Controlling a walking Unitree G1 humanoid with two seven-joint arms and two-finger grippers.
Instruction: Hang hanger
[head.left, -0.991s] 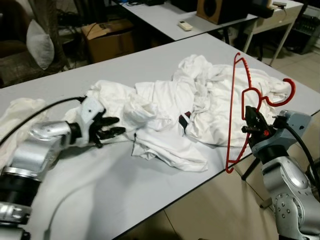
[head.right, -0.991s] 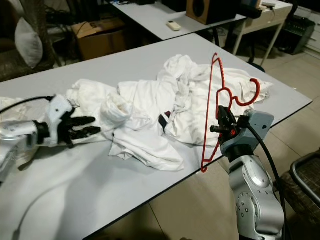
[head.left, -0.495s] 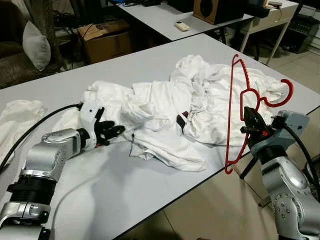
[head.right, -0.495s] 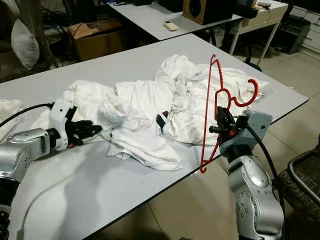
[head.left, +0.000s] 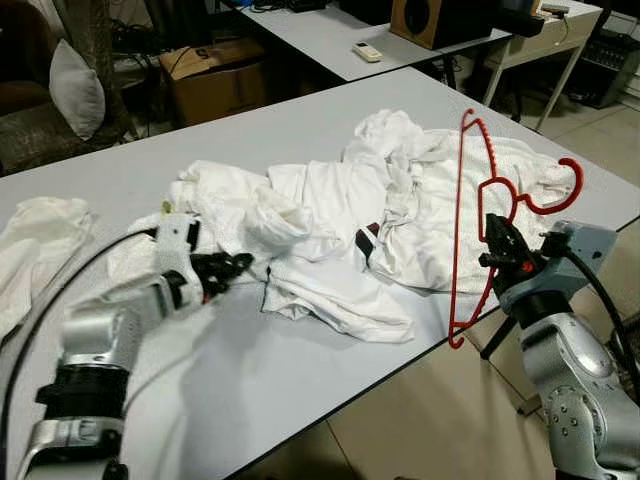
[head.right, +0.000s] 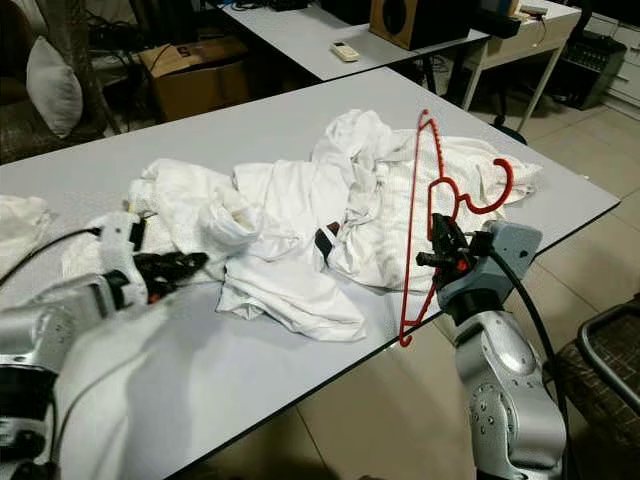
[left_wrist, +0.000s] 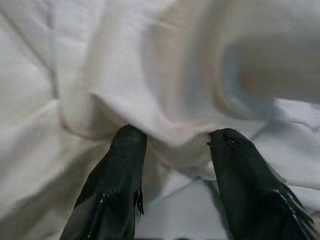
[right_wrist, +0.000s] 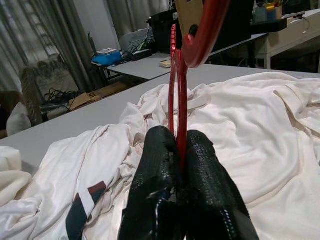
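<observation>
Right claw (head.left: 497, 243) pinches red hanger (head.left: 462, 215) upright beside table (head.left: 330, 115) edge. Left claw (left_wrist: 175, 145) spread, tips against fold of white shirt (head.left: 330, 215). Step: grasping garment. Next: close on fold, lift toward hanger.

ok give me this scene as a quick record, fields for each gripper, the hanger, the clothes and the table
left gripper: open, fingertips against a fold of the white clothes
right gripper: shut on the red hanger, held at the table's right edge
red hanger: upright, hook pointing right
white clothes: crumpled pile across the table's middle, not on the hanger
table: grey, bare near edge
</observation>
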